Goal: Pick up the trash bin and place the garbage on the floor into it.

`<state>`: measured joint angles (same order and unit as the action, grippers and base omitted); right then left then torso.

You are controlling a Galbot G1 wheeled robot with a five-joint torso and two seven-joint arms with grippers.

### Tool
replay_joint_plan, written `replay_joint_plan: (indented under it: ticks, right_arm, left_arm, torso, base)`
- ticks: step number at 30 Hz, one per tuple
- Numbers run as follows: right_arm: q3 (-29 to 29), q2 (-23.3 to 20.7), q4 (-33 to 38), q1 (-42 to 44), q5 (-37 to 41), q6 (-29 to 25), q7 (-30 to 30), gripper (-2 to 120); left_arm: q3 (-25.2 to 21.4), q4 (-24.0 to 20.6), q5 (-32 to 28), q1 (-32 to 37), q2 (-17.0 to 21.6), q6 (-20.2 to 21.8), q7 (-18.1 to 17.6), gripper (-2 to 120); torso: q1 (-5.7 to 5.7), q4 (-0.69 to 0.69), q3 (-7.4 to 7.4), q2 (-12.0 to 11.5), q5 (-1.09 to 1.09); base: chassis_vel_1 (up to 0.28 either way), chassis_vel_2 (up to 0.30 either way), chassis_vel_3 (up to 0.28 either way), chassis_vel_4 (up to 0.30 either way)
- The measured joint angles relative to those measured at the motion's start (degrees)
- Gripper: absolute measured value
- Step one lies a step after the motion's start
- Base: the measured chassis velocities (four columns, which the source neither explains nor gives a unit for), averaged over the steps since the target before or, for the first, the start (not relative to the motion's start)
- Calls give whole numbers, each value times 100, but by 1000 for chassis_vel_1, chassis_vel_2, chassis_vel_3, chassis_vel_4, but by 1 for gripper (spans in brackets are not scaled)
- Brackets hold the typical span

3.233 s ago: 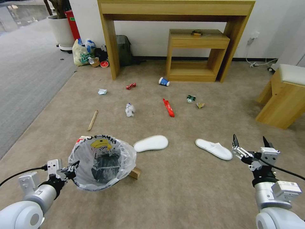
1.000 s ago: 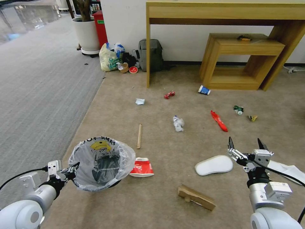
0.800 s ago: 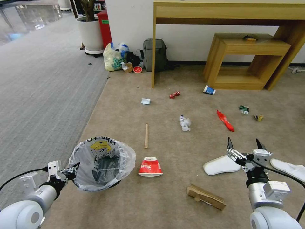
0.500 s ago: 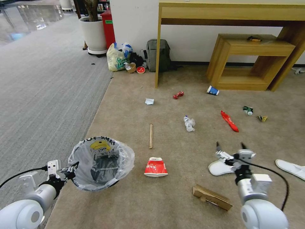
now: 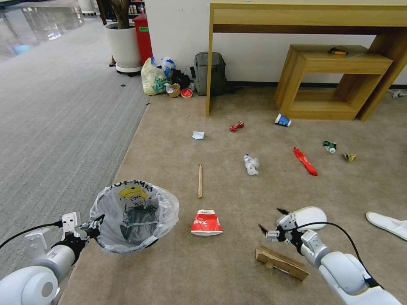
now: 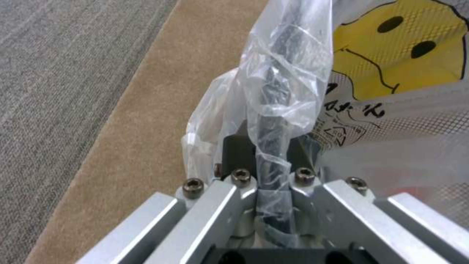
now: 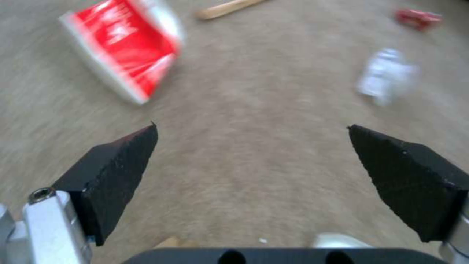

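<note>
Since half a second ago our right arm has swung down and forward, so the right claw (image 5: 271, 221) now hangs low over the floor (image 5: 237, 271), tips spread wide apart and holding nothing, between the red-white cup (image 5: 206, 223) and the cardboard piece (image 5: 281, 263), with the near slipper (image 5: 307, 217) just behind it. From the right wrist we see those black tips open over bare carpet, the cup ahead and the crumpled paper (image 7: 386, 75) farther off. Our left claw (image 5: 87, 229) is clamped on the rim of the trash bin (image 5: 132, 218), pinching black rim and plastic liner together, and holds it up at our left side near the edge of the grey carpet (image 5: 55, 127). So we judge the first half done: the bin is in hand. The rest looks barely begun, since the litter lies scattered: the wooden stick (image 5: 199, 181), a blue cup (image 5: 282, 120) by the low shelf, a long red wrapper (image 5: 305, 161), a smaller red one (image 5: 236, 126), the green bottle (image 5: 330, 146) and a second slipper (image 5: 388, 223) at the right edge. We cannot tell what lies inside the bin.
</note>
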<state>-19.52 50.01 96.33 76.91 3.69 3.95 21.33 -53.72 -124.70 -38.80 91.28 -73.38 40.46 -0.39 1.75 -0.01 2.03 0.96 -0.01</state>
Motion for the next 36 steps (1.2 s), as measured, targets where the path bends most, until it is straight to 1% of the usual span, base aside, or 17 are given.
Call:
replay_joint_plan:
  ticks: [1, 2, 4, 5, 8, 9, 12, 13, 16, 20, 22, 23, 24, 28, 33, 36]
  right_arm:
    - [279, -20, -254, -208, -160, -191, 97, 100]
    - [479, -5, -454, -388, -262, -335, 118, 100]
    - [782, 69, -822, -703, -487, -536, 139, 100]
    - [782, 69, -822, -703, -487, -536, 139, 100]
    - [1209, 351, -1561, -1324, -1065, -1019, 112, 100]
    - [1209, 351, -1561, -1324, -1065, -1019, 112, 100]
    - [1435, 622, -2049, -1701, -1560, -1299, 178, 100]
    - [1435, 622, -2049, -1701, -1560, -1299, 178, 100]
    - [1655, 841, -2390, -1872, -1725, -1378, 214, 100]
    - [1708, 1004, -2606, -1959, -1839, -1479, 171, 100]
    - [1726, 1261, -2912, -2122, -2076, -1645, 20, 100]
    - [1726, 1299, -2952, -2149, -2104, -1665, -8, 100]
    - [1726, 1299, -2952, -2149, -2104, -1665, -8, 100]
    - [1723, 1530, -3211, -2273, -2188, -1706, -151, 100]
    - [1709, 1663, -3392, -2293, -2193, -1698, -205, 100]
    - [1639, 1848, -3587, -2341, -2276, -1737, -288, 100]
  left_arm:
    - [-4, -18, 22, 15, -32, 0, -1, 0]
    - [-5, -30, 33, 24, -50, 1, -2, 0]
    - [-10, -38, 45, 31, -69, 2, -5, 0]
    - [-10, -38, 45, 31, -69, 2, -5, 0]
    - [-12, -61, 69, 46, -85, 3, -16, 0]
    - [-12, -61, 69, 46, -85, 3, -16, 0]
    - [-27, -82, 80, 85, -108, 9, -20, 0]
    - [-27, -82, 80, 85, -108, 9, -20, 0]
    - [-57, -61, 90, 119, -138, 12, -23, 0]
    - [-68, -27, 97, 129, -146, 12, -17, 0]
    - [-75, 8, 100, 129, -149, 11, -2, 0]
    - [-75, 16, 100, 129, -149, 10, 4, 0]
    - [-75, 16, 100, 129, -149, 10, 4, 0]
    - [-58, 93, 137, 94, -139, 5, 66, 0]
    - [-24, 135, 144, 61, -118, 4, 75, 0]
    - [4, 182, 150, 28, -108, 4, 94, 0]
  torso:
    - [0, 0, 0, 0, 3]
    - [0, 0, 0, 0, 2]
    - [0, 0, 0, 0, 2]
    - [0, 0, 0, 0, 2]
    - [0, 1, 0, 0, 2]
    - [0, 1, 0, 0, 2]
    - [0, 1, 0, 0, 0]
    - [0, 1, 0, 0, 0]
    - [0, 0, 0, 0, 0]
    - [0, 0, 0, 0, -1]
    - [0, 1, 0, 0, 1]
    - [0, 1, 0, 0, 0]
    - [0, 1, 0, 0, 0]
    - [0, 1, 0, 0, 0]
    - [0, 0, 0, 0, -1]
    - [0, 0, 0, 0, 1]
  base:
    - [0, 0, 0, 0]
    - [0, 0, 0, 0]
    - [0, 0, 0, 0]
    - [0, 0, 0, 0]
    - [0, 0, 0, 0]
    - [0, 0, 0, 0]
    - [0, 0, 0, 0]
    - [0, 0, 0, 0]
    - [0, 0, 0, 0]
    - [0, 0, 0, 0]
    - [0, 0, 0, 0]
    - [0, 0, 0, 0]
    - [0, 0, 0, 0]
    - [0, 0, 0, 0]
    - [0, 0, 0, 0]
    - [0, 0, 0, 0]
